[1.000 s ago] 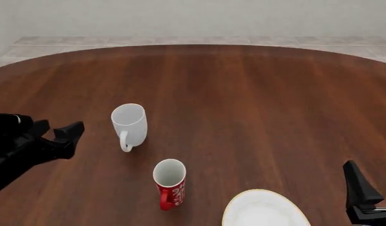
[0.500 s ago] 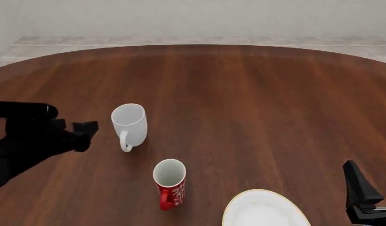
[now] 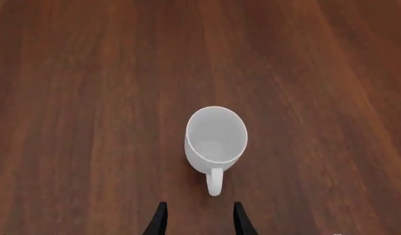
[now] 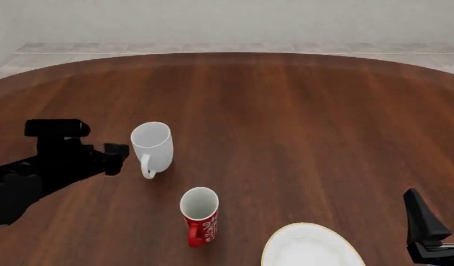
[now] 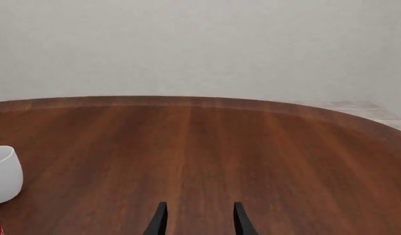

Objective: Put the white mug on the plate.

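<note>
While the left claw (image 4: 118,158) hovers low over the dark wooden bench (image 4: 301,122), its fingers stand apart with nothing between them, and the white mug (image 4: 152,147) stands upright just beyond its tips, close beside them but not touching. In the left wrist view the mug (image 3: 215,141) sits straight ahead of the parted fingers (image 3: 159,221), its loop handle turned back toward them and its white interior bare. Nearer the arms and further right of this claw stands a red mug (image 4: 200,213) with a white pattern, upright, its inside also white and bare, clear of the white one. The plate (image 4: 310,247), white with a thin tan rim, lies just left of the right claw (image 4: 434,230), carrying nothing. That claw rests at the bench's near edge, fingers (image 5: 159,219) parted and holding nothing, well apart from both mugs.
</note>
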You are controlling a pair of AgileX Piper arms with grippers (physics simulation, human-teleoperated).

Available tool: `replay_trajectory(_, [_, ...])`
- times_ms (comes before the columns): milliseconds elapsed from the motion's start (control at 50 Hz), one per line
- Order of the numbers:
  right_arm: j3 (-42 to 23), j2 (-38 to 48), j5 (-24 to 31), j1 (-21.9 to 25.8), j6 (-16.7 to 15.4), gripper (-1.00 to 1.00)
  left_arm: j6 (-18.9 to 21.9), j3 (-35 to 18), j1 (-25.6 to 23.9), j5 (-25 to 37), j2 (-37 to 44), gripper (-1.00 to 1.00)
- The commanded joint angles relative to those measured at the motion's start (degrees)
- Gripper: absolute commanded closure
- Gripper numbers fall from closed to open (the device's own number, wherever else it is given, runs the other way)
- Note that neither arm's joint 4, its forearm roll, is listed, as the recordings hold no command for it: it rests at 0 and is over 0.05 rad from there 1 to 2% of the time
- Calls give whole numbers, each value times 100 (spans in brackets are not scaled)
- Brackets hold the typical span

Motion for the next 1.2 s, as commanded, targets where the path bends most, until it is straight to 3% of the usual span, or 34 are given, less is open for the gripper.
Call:
replay_trajectory(20, [0,-2,1,0,2,-100,-397,-20,-53,-240,453,-100])
replay_trajectory(640, [0,1,0,-1,0,-100,-691,25,-96,-1159,1514,-100])
replay_trajectory(1200, [19,33,-52,3,0,-100,-724,29,-329,-1470,1931,-100])
